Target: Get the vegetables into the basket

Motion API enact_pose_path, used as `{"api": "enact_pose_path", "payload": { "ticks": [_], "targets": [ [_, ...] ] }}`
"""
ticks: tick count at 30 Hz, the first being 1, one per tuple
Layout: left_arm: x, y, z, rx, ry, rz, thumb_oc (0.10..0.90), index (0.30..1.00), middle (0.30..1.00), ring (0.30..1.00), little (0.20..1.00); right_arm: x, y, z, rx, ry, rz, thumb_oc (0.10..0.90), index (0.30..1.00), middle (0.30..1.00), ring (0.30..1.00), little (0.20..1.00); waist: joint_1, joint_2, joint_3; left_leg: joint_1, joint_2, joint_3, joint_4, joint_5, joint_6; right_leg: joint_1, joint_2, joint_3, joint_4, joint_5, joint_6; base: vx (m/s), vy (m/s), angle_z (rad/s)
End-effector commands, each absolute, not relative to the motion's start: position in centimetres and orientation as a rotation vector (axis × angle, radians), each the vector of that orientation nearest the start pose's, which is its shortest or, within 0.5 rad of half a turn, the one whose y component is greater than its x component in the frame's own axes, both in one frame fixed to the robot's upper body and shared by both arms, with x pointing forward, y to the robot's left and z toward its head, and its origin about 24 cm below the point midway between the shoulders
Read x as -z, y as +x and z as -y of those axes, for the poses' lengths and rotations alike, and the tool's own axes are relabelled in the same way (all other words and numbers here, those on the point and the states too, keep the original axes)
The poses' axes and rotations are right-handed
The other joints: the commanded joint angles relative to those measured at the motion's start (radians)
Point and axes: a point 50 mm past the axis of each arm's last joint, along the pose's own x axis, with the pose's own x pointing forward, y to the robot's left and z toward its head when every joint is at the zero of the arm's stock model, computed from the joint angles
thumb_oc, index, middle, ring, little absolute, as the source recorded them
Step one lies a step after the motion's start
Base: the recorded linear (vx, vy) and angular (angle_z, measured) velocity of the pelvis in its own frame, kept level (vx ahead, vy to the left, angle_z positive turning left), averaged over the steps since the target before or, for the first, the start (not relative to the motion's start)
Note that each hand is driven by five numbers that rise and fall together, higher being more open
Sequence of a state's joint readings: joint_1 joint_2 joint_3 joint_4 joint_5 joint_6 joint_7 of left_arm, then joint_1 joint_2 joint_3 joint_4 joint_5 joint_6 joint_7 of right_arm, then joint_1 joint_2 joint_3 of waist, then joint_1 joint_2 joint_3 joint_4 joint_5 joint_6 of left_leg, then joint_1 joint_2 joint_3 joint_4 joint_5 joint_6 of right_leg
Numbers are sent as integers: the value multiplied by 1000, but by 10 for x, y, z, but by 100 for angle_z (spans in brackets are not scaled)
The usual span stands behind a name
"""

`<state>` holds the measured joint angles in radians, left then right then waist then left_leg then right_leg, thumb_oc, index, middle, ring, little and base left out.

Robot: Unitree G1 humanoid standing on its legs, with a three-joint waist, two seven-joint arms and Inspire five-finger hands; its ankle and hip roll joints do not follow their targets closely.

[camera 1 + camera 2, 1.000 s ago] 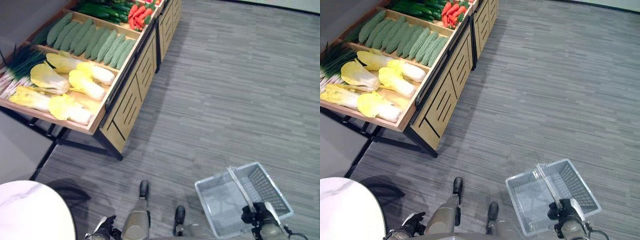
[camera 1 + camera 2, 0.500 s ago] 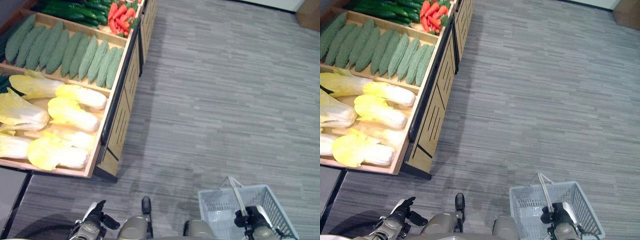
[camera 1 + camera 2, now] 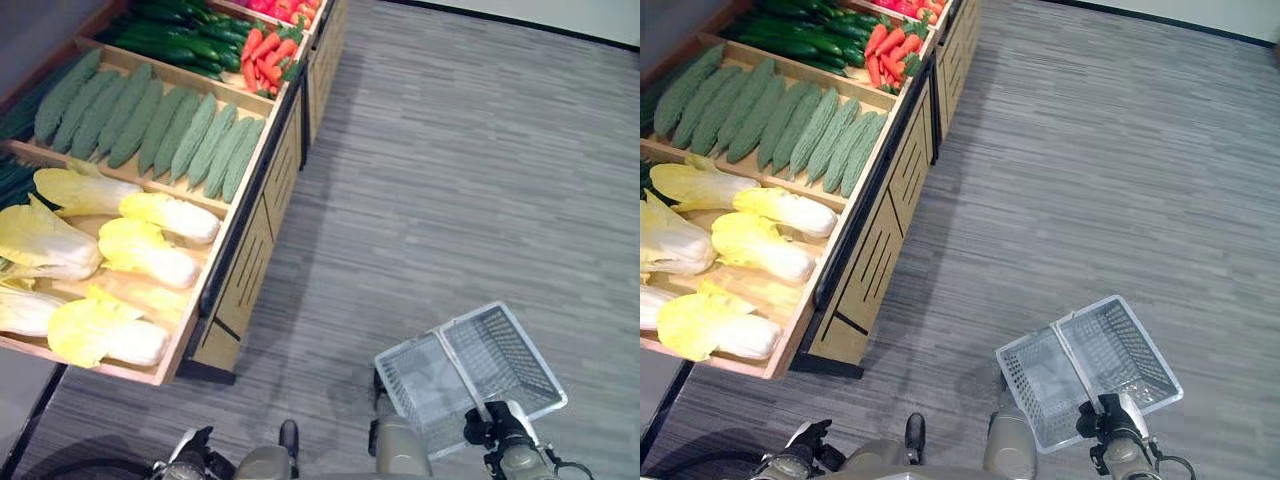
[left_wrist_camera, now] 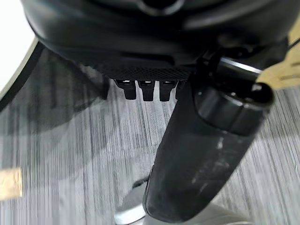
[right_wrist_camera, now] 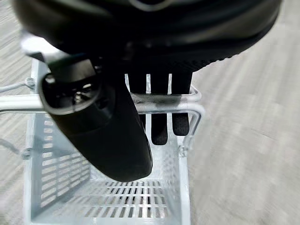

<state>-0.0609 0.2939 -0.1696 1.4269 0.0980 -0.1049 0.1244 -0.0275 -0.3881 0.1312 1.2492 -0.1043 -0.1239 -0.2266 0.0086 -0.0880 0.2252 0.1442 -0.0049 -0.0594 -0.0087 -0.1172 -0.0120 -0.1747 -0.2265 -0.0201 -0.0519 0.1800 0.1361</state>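
1. Along the left side, a wooden display stand (image 3: 250, 260) holds the vegetables in compartments; none are in the basket.
2. Nearest compartment: pale yellow-and-white cabbages (image 3: 130, 245), lying on their sides, several touching.
3. Next compartment farther back: bumpy green bitter gourds (image 3: 170, 130), laid side by side in a row.
4. Farther still: dark green cucumbers (image 3: 175, 40), with orange carrots (image 3: 265, 55) just to their right.
5. Green onions (image 3: 15, 180) show at the left edge beside the cabbages.
6. Basket (image 3: 500, 345): light grey plastic mesh, nothing inside, at near right and well apart from the stand. Whether it hangs off the floor or touches it, cannot tell.
7. Basket handle (image 5: 159, 103): a pale bar across the top. In the right wrist view the right hand (image 3: 1105, 425) has its fingers (image 5: 159, 117) curled over this bar, thumb alongside, gripping it.
8. Left hand (image 3: 190, 455): low at the near left edge, away from the stand and the basket. In the left wrist view its fingers (image 4: 145, 89) are open, only their short tips showing past the palm, close together, holding nothing; the thumb stands out beside them.
9. Floor (image 3: 450, 170): grey striped carpet, stretching right of the stand.
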Motion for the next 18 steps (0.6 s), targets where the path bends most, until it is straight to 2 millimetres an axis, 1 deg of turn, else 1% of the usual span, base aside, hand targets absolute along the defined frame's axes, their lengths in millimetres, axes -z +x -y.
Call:
{"api": "enact_pose_path", "payload": {
  "ticks": [1, 2, 4, 5, 6, 7, 8, 9, 10, 11, 12, 13, 14, 15, 16, 17, 18],
  "targets": [
    [156, 90, -260, -115, 475, -1206, 900, 1000, 1000, 1000, 1000, 109, 123, 336, 299, -725, -991, 400, 300, 300, 300, 300, 20, 31, -13, -55, 85, -27, 121, 51, -47, -59, 21, -30, 141, 33, 26, 159, -200, 69],
    [156, 90, -260, -115, 475, -1206, 900, 1000, 1000, 1000, 1000, 109, 123, 336, 299, -725, -991, 400, 300, 300, 300, 300, 20, 31, -13, -55, 85, -27, 121, 51, -47, -59, 21, -30, 141, 33, 26, 139, -196, 42],
    [157, 89, -256, -121, 448, -1209, 900, 1000, 1000, 1000, 1000, 106, 121, 342, 309, -738, -995, 400, 300, 300, 300, 300, 29, 44, -19, -69, 125, -61, 131, 127, -73, -39, 42, -81, 169, -6, 3, 122, -348, 31],
    [157, 93, -251, -107, 446, -1195, 900, 1000, 1000, 1000, 1000, 101, 121, 350, 332, -750, -985, 400, 300, 300, 300, 300, 28, 43, -16, -104, 147, -57, 154, 148, -82, -29, 39, -125, 179, -30, -11, 98, -432, 65],
    [157, 98, -249, -98, 448, -1182, 900, 1000, 1000, 1000, 1000, 99, 120, 354, 348, -756, -983, 400, 300, 300, 300, 300, 24, 48, -10, -119, 165, -19, 174, 162, -85, -18, 35, -151, 188, -47, -19, 59, -298, 90],
    [157, 98, -249, -98, 448, -1181, 900, 1000, 1000, 1000, 1000, 99, 120, 354, 348, -756, -983, 400, 300, 300, 300, 300, 22, 46, -12, -122, 163, -21, 172, 164, -84, -19, 32, -152, 187, -45, -19, 54, -225, 103],
    [156, 105, -244, -81, 450, -1159, 900, 1000, 1000, 1000, 1000, 95, 119, 361, 371, -766, -989, 400, 300, 300, 300, 300, 12, 49, -4, -156, 191, 76, 209, 183, -86, 0, 22, -195, 196, -73, -35, 37, -195, 92],
    [156, 108, -241, -71, 451, -1150, 900, 1000, 1000, 1000, 1000, 94, 116, 364, 385, -764, -1001, 400, 300, 300, 300, 300, 5, 54, -5, -170, 213, 139, 213, 195, -84, 19, 22, -223, 191, -86, -43, 50, -251, 95],
    [155, 113, -240, -64, 454, -1135, 900, 1000, 1000, 1000, 1000, 94, 110, 367, 412, -756, -1018, 400, 300, 300, 300, 300, 2, 58, -5, -187, 224, 196, 203, 203, -82, 38, 21, -253, 183, -98, -46, 24, -131, 98],
    [155, 113, -239, -64, 454, -1135, 900, 1000, 1000, 1000, 1000, 94, 110, 368, 412, -756, -1018, 400, 300, 300, 300, 300, 1, 59, -5, -188, 224, 195, 203, 203, -82, 40, 21, -254, 181, -97, -46, 24, -158, 138],
    [154, 119, -237, -56, 461, -1118, 900, 1000, 1000, 1000, 1000, 96, 105, 368, 441, -737, -1031, 400, 300, 300, 300, 300, 4, 65, -2, -237, 205, 257, 176, 190, -76, 69, 16, -303, 163, -106, -40, 37, -148, 132],
    [153, 122, -236, -52, 470, -1114, 900, 1000, 1000, 1000, 1000, 97, 102, 367, 455, -725, -1040, 400, 300, 300, 300, 300, 4, 69, -6, -267, 179, 296, 154, 181, -67, 82, 11, -334, 151, -108, -39, 62, -165, 126],
    [153, 122, -236, -49, 478, -1115, 900, 1000, 1000, 1000, 1000, 99, 100, 366, 455, -721, -1044, 400, 300, 300, 300, 300, 3, 70, -7, -291, 160, 317, 142, 184, -61, 89, 11, -352, 147, -107, -39, 84, -73, 88],
    [153, 122, -238, -53, 483, -1118, 900, 1000, 1000, 1000, 1000, 100, 99, 364, 451, -722, -1046, 400, 300, 300, 300, 300, 3, 73, -7, -307, 155, 348, 127, 198, -60, 97, 14, -364, 143, -110, -41, 164, -28, 92],
    [153, 120, -240, -61, 488, -1122, 900, 1000, 1000, 1000, 1000, 102, 99, 361, 439, -725, -1046, 400, 300, 300, 300, 300, 8, 77, -7, -310, 154, 363, 106, 204, -74, 114, 24, -366, 143, -129, -32, 239, 30, 79],
    [154, 117, -242, -61, 495, -1138, 900, 1000, 1000, 1000, 1000, 104, 101, 357, 417, -726, -1045, 400, 300, 300, 300, 300, 22, 78, -6, -328, 154, 383, 74, 240, -75, 131, 33, -383, 141, -136, -34, 215, 38, 55],
    [154, 117, -243, -61, 496, -1139, 900, 1000, 1000, 1000, 1000, 104, 101, 357, 416, -726, -1046, 400, 300, 300, 300, 300, 22, 77, -5, -322, 152, 383, 70, 239, -77, 133, 32, -381, 145, -141, -32, 181, 84, 26]
  ]
}}
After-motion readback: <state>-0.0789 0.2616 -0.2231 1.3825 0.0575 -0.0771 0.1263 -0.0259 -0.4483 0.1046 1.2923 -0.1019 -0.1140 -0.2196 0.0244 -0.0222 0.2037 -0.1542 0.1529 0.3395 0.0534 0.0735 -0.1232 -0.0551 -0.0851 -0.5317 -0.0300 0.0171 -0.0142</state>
